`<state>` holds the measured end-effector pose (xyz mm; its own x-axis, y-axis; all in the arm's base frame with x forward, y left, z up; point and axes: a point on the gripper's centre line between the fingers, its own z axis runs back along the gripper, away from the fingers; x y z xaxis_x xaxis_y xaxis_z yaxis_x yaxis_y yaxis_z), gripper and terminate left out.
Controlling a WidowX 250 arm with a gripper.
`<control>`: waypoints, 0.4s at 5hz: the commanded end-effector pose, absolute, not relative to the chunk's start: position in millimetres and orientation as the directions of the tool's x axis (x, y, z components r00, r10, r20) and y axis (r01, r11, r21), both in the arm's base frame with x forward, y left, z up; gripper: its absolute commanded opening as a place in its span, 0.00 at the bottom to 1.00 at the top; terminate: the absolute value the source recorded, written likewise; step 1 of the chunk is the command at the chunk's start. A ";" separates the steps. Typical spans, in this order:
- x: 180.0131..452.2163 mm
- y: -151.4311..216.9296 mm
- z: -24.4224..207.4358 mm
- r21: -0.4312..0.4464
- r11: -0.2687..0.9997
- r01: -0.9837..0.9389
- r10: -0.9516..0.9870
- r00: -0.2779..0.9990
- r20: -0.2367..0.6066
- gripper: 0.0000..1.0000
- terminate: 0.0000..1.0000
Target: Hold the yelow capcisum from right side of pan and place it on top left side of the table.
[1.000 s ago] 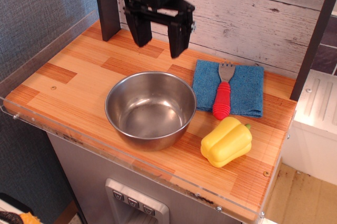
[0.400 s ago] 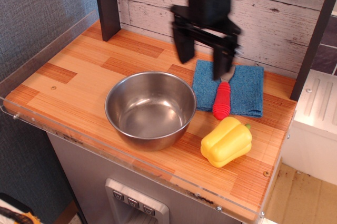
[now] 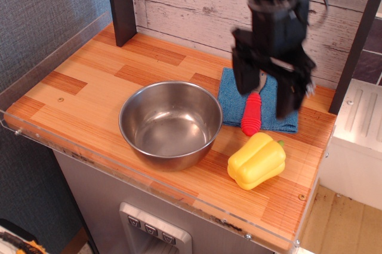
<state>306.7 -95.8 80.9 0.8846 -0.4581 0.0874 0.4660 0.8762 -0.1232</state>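
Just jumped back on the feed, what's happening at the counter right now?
The arm's claw is open and empty, up over the blue cloth where a red-handled fork lies. It has swung over from the back left. The yellow capsicum sits untouched on the table, right of the steel pan and just in front of the claw. Nothing is gripped yet.
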 end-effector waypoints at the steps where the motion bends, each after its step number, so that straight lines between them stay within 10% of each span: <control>1: 295.2 -104.2 62.4 -0.119 0.872 0.476 -0.469 0.880 0.078 1.00 0.00; 2: 287.9 -111.1 47.8 -0.121 0.850 0.513 -0.512 0.858 0.040 1.00 0.00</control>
<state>288.1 -111.2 35.4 0.8594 -0.5113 0.0048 0.5076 0.8520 -0.1284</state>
